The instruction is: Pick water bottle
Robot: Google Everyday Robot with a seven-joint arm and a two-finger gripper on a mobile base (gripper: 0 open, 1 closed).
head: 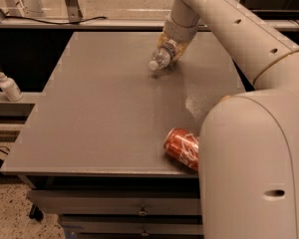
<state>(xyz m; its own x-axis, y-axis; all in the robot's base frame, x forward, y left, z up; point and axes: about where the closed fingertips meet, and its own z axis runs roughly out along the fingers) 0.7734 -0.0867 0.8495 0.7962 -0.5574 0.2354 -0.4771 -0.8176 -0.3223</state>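
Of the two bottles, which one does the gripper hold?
The clear water bottle with the white cap, tilted in the gripper at the far side of the table. The white pump-top bottle stands apart, left of the table.

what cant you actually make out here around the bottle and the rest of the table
All in the camera view:
- Water bottle: its far end is hidden inside the gripper at the table's far side.
- Whether the bottle touches the table or is lifted: unclear from this angle.
- Red can: its right end is hidden behind the robot's arm.
- White pump bottle at left: label too small to read.
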